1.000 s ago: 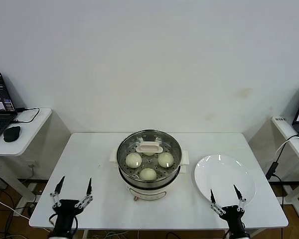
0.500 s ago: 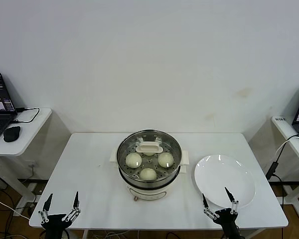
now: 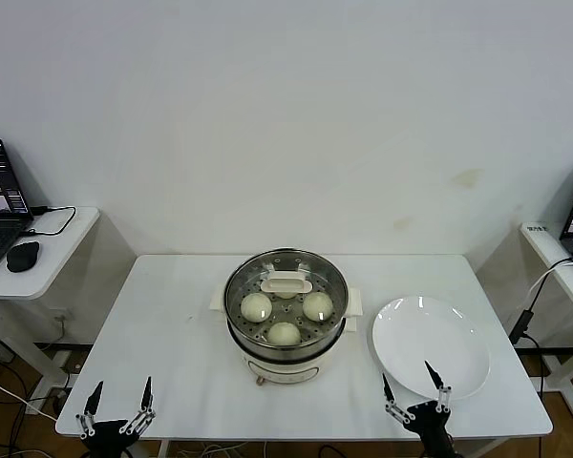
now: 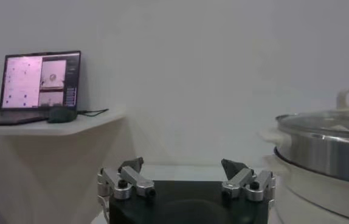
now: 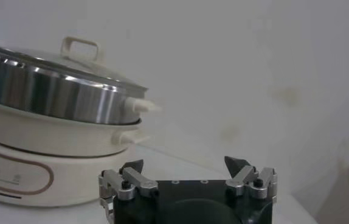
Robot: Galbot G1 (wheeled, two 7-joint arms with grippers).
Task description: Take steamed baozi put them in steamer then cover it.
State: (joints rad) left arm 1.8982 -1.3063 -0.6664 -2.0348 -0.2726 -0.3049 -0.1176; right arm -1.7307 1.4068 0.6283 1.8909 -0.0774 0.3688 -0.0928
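— Baozi [image 3: 256, 306]: we count 4 through the cover [image 3: 286, 296], already seated on the steamer [image 3: 286, 361] at mid-table.

— And our grippers?

— Left gripper [image 3: 117, 405] and right gripper [image 3: 413, 394] hang at the near edge, jaws spread, empty. Steamer lies ahead, between them; its handle runs crosswise. The right arm is nearer.

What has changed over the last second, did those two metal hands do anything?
The left hand pulled back toward the robot and down, the right hand moved mostly left: the left hand at the near left corner, the right hand by the plate. Both stayed open and empty. The steamer, its cover and the baozi under it did not move.
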